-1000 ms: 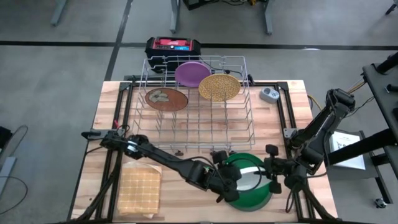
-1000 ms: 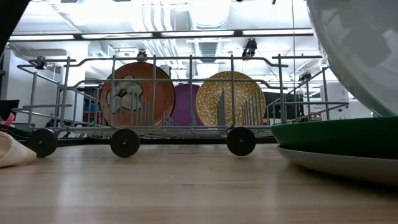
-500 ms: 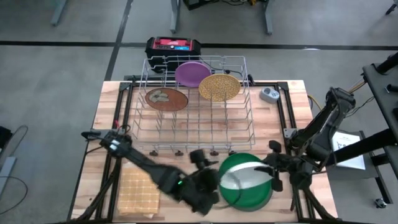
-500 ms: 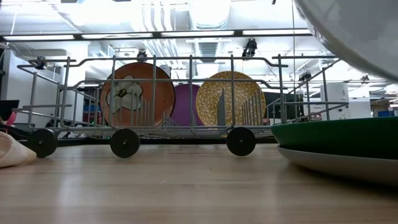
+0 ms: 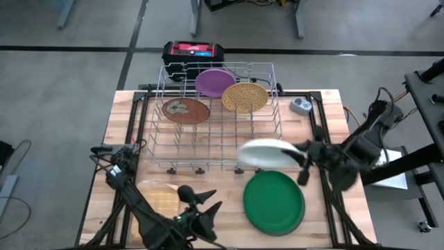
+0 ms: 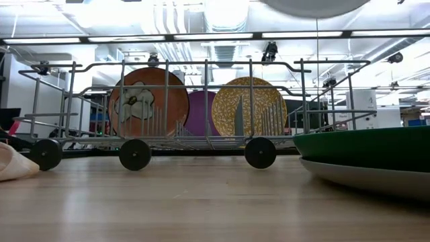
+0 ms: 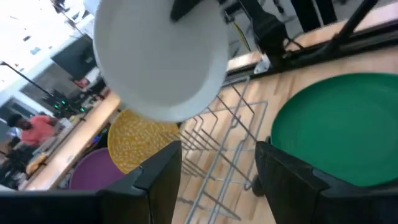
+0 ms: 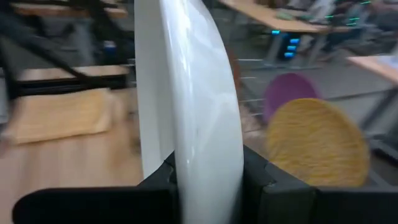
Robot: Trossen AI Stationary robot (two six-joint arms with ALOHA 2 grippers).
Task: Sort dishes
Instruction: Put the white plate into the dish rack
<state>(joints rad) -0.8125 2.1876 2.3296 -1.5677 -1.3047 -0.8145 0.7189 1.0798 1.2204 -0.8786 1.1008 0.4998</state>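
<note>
A white plate (image 5: pixel 266 153) hangs in the air by the wire rack's (image 5: pixel 215 142) near right corner, and my right gripper (image 5: pixel 300 157) is shut on it. It also shows in the low view as the white plate (image 6: pixel 316 7) at the top. Below, a green plate (image 5: pixel 274 201) lies on a grey plate (image 6: pixel 363 176) on the table. In the rack stand on edge a purple plate (image 5: pixel 215 82), a yellow speckled plate (image 5: pixel 244 97) and a brown plate (image 5: pixel 185 110). My left gripper (image 5: pixel 201 200) is open near the table's front, beside the tan cloth (image 5: pixel 158 201). My right gripper pinches the white plate's rim (image 8: pixel 208 168) on its right side, with one finger on each face. The fingers come roughly level from the table's right. The plate is lifted clear of the green plate and sticks out tilted toward the table's left.
A small round grey-blue gadget (image 5: pixel 300 105) lies right of the rack. A black and red box (image 5: pixel 194 50) stands behind the rack, off the table. The rack's near rows of tines are bare. A person (image 7: pixel 34 127) sits in the room beyond.
My right gripper has risen and gone toward the rack, lifting the white plate off the green plate and clear into the air. My left gripper has drawn away from the plates toward the table's near left and turned about.
</note>
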